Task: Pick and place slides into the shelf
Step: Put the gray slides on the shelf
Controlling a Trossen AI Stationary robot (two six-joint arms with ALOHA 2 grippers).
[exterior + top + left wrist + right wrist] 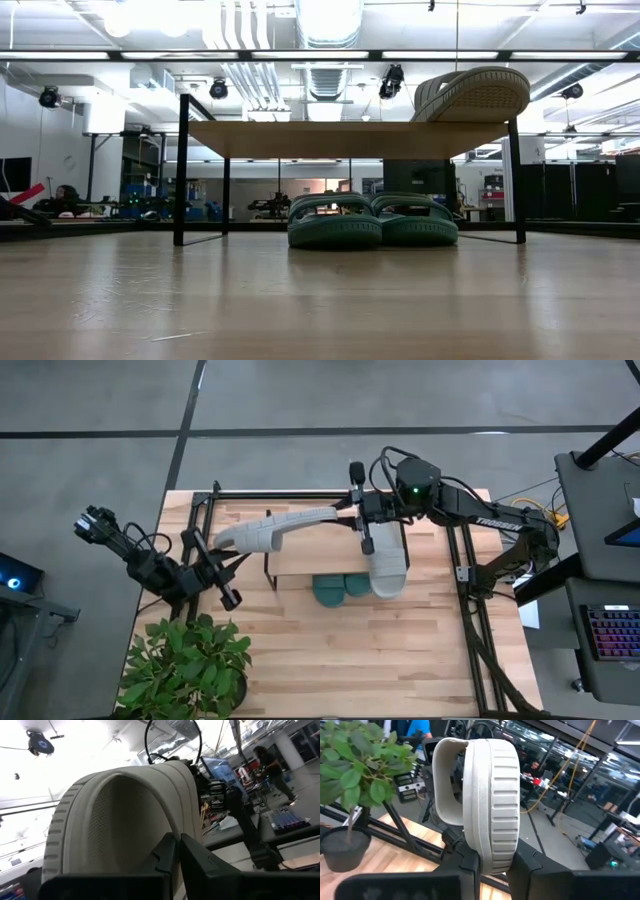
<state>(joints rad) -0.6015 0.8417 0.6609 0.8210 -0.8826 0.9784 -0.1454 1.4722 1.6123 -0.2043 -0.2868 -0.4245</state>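
Observation:
The shelf [310, 548] [330, 140] stands mid-table on thin black legs. Two teal slides [340, 589] [372, 222] sit side by side on the table under it, toes toward the near edge. My left gripper [215, 565] [178, 855], at the shelf's left end, is shut on a pale grey slide [275, 530] [115, 815] that stretches over the shelf. My right gripper [367, 530] [492, 865], above the shelf's right part, is shut on the other end of the same slide [387, 565] [475, 95] [490, 795]. My left gripper pinches the grey slide by the edge of its strap [167, 832], between both fingers. The fingers come level from the table's left. The slide juts out along them, lifted above the shelf top and out of the low view. My right gripper pinches the same grey slide at one end of its sole [492, 852], one finger on each face. The fingers come from the right, along the slide. The second grey slide lies sole down on the shelf's right part, held by neither gripper.
A potted plant [190, 665] [350, 775] stands at the table's near left corner. Black frame rails [470, 610] run along the table's right side. Bare wood [350, 650] lies between the shelf and the near edge. People show in the room beyond.

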